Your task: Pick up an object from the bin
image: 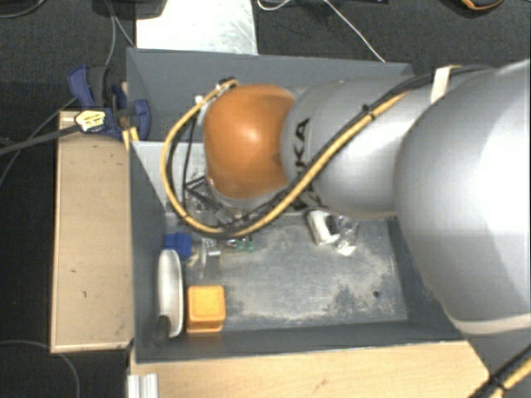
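Note:
My gripper (202,199) shows as a dark mechanism under the orange dome, low over the left part of the bin. Just below it lie a small blue piece (177,243) and a small silvery piece (203,255), with a bit of green (243,244) peeking out beside them. Further towards the front left corner sit an orange block (206,308) and a long white oval thing (170,291) along the left wall. None of these is seen in the gripper's hold.
A clear whitish crumpled thing (329,229) lies mid-bin, partly under the arm. The thick grey arm covers the back and right of the bin. Bare grey floor shows at the front middle and front right.

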